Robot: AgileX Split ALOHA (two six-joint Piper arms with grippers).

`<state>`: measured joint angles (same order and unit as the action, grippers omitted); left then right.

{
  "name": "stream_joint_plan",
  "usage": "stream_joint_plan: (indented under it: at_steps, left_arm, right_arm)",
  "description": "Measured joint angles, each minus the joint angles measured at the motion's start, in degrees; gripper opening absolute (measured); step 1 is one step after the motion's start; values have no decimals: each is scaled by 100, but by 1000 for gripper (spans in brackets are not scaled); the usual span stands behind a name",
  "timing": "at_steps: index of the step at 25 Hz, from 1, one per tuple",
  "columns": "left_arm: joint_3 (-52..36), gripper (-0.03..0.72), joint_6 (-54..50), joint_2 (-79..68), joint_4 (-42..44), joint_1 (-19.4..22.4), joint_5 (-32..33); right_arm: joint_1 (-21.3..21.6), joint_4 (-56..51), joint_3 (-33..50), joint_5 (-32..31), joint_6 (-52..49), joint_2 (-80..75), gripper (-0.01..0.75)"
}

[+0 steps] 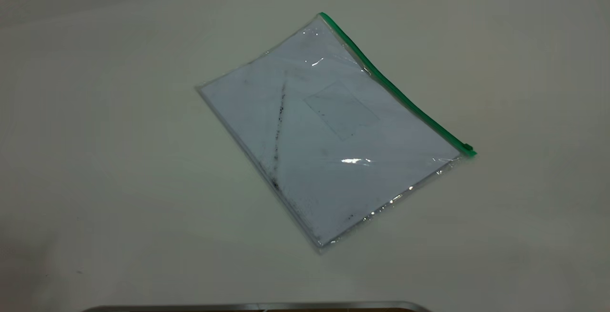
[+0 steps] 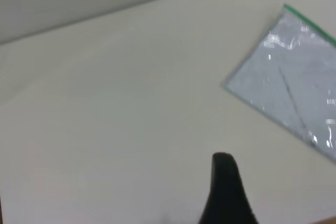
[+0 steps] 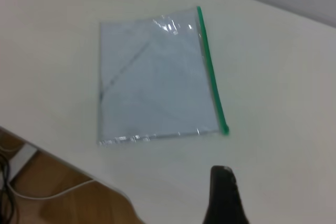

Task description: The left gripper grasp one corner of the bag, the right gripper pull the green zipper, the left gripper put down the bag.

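The bag (image 1: 329,135) lies flat mid-frame on the counter (image 1: 95,159), green zipper (image 1: 395,88) along its upper-right edge, slider (image 1: 468,148) at the right end. Left hand (image 2: 227,192) and right hand (image 3: 224,195) — each shows one finger only, so whether they are apart or together I cannot tell.

Soft even light, glare streaks on the bag (image 1: 329,135); both wrist views blurred.

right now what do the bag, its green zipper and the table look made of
The bag looks like clear glossy plastic film: glare streaks, white sheet visible through it. The green zipper seems moulded plastic, opaque. The table looks like matte cream laminate, though that is unsure.
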<state>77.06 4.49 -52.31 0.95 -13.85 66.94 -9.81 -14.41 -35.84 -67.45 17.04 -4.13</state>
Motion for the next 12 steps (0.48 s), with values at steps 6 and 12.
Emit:
stream_joint_plan:
  at_steps: [6,12]
  left_arm:
    - [-1210,588,-10,1272,0,0,0]
    - [-2082,588,-24,2199,0,0,0]
  right_arm:
    - [0,310,373,-26,-83,520,557]
    - [0,506,693,92,-94,520,557]
